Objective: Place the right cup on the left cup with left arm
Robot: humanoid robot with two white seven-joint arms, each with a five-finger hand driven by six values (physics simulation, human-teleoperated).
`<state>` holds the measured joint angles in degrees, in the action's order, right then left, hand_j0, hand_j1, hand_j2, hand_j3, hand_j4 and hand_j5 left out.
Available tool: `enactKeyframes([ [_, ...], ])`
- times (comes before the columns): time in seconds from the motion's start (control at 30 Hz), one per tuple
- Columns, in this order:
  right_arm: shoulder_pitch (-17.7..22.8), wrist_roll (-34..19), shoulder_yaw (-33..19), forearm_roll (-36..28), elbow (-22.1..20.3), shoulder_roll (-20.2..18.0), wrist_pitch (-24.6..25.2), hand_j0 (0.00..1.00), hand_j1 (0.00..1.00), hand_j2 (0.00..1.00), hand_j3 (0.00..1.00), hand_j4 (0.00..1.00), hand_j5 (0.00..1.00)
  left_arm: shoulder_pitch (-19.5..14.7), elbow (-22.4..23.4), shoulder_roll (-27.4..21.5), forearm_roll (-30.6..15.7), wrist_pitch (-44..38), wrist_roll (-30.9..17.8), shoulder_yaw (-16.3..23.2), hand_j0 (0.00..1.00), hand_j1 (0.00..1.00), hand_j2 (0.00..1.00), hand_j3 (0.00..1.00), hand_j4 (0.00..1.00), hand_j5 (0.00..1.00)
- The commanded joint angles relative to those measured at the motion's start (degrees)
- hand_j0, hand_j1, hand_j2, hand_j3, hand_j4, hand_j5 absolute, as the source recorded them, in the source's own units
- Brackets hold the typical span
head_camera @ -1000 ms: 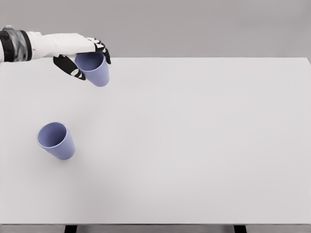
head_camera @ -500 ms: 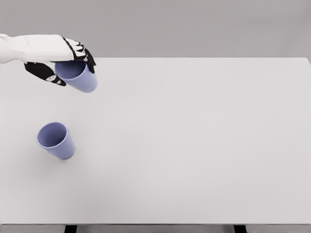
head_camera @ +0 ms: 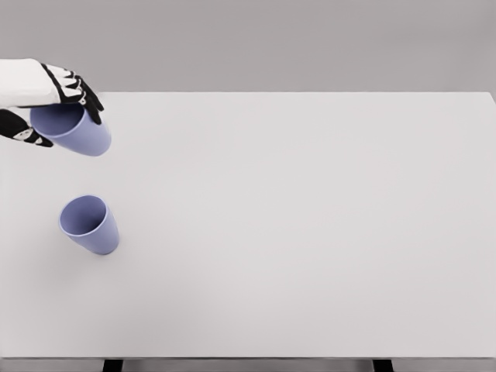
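Two lavender-blue plastic cups are in view, both with nothing visible inside. One, the held cup [head_camera: 76,130], is gripped near its rim by the white left hand with black fingers [head_camera: 48,105], whose fingers are clamped around it at the far left edge of the white desk [head_camera: 310,232]. It hangs tilted above the surface, its mouth towards the hand. The other, the standing cup [head_camera: 90,224], rests on the desk nearer the front, well apart from the first and below it in the picture.
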<state>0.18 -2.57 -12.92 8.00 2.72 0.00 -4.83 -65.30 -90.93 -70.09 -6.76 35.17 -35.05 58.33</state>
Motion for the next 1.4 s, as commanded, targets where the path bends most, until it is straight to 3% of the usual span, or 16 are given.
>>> enactKeyframes([
  [0.0,0.0,-0.1,0.0,0.0,0.0,0.0,0.0,1.0,1.0,1.0,1.0,1.0,1.0,0.0,-2.1,-2.1,-1.0,-0.2,0.1,-0.2,0.51,0.51,0.51,0.51,0.51,0.51],
  [0.1,0.0,0.0,0.0,0.0,0.0,0.0,0.0,1.0,1.0,1.0,1.0,1.0,1.0,-0.2,-5.6,-7.1,-2.6,-0.2,0.1,-0.4,0.51,0.51,0.51,0.51,0.51,0.51],
  [0.33,0.1,-0.1,0.0,0.0,0.0,0.0,0.0,1.0,1.0,1.0,1.0,1.0,1.0,0.1,-7.3,-10.4,-2.9,-0.2,0.1,0.0,0.51,0.51,0.51,0.51,0.51,0.51],
  [0.47,0.0,0.0,0.0,0.0,0.0,0.0,0.0,1.0,1.0,1.0,1.0,1.0,1.0,0.4,-8.6,-10.6,-2.9,-0.2,0.1,0.6,0.51,0.51,0.51,0.51,0.51,0.51],
  [0.63,0.0,-0.1,0.0,0.0,0.0,0.0,0.0,1.0,1.0,1.0,1.0,1.0,1.0,3.2,-10.4,-10.9,-2.9,-0.2,0.1,1.0,0.51,0.51,0.51,0.51,0.51,0.51],
  [1.37,0.1,-0.1,0.0,0.0,0.0,0.0,0.0,1.0,1.0,1.0,1.0,1.0,1.0,6.6,-10.4,-10.0,-4.8,-0.2,0.1,1.3,0.51,0.51,0.51,0.51,0.51,0.51],
])
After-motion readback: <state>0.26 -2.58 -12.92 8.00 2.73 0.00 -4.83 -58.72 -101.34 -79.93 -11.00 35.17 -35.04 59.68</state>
